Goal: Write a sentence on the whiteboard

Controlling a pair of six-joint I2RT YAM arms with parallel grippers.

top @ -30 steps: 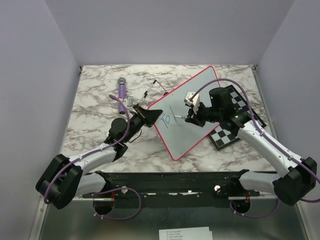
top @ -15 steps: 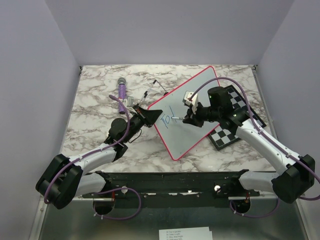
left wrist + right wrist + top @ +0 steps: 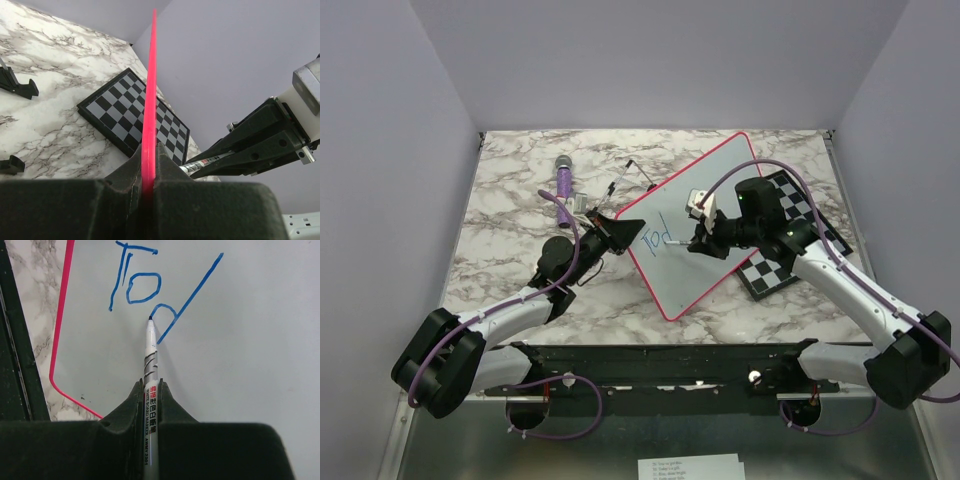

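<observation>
Large white whiteboard [image 3: 720,180], pink-red rim, sat askew at frame centre; judged light, stiff, slippery, best held by its rim, where left gripper [image 3: 623,229] clamped it; right gripper [image 3: 696,240] pinched white marker [image 3: 148,347].

Marbled tabletop [image 3: 510,230], plain lavender walls [image 3: 650,60] on three sides, even light

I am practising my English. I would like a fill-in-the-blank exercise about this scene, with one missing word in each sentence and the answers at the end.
1. The left gripper is shut on the rim of the ____.
2. The right gripper holds a ____ whose tip touches the whiteboard.
3. The letters on the whiteboard are ____ in colour.
4. On the marble table, next to the whiteboard, lies a black-and-white ____.

Missing words: whiteboard, marker, blue, chessboard.
</observation>
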